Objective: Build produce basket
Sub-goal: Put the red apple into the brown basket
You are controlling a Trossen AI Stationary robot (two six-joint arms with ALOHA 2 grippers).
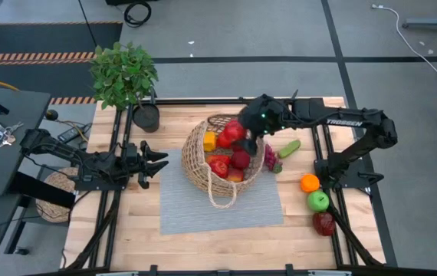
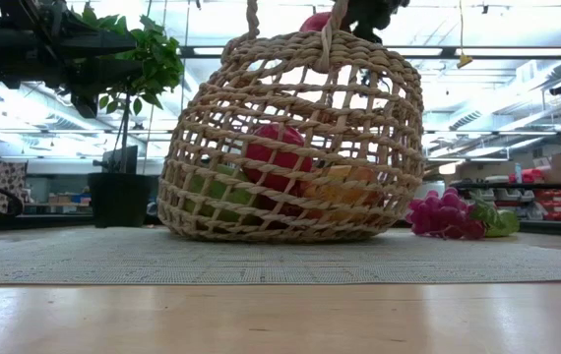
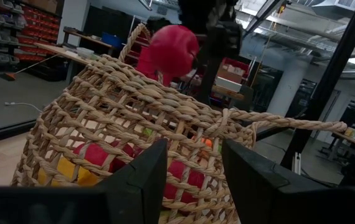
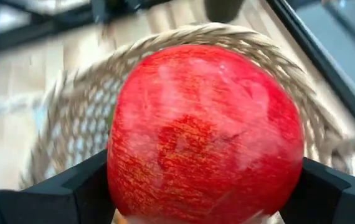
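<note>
Wooden bench (image 1: 126, 230) under a grey mat (image 1: 203, 207), and the right gripper (image 1: 243, 136) is clamped on a red apple (image 4: 205, 134), hanging right over the basket (image 1: 195, 165) at frame centre, toward its upper-right rim, so the drop is straight down into the pile. Left gripper (image 1: 154, 162) waits mid-left, fingers parted and empty, just short of the basket wall. Count outside: one cucumber (image 1: 288, 149) and one bunch of grapes (image 1: 270, 157) right of the basket, then one orange (image 1: 309, 183), one green apple (image 1: 318, 201), one dark red apple (image 1: 324, 223) lower right. Inside, several pieces; exact number unclear.
</note>
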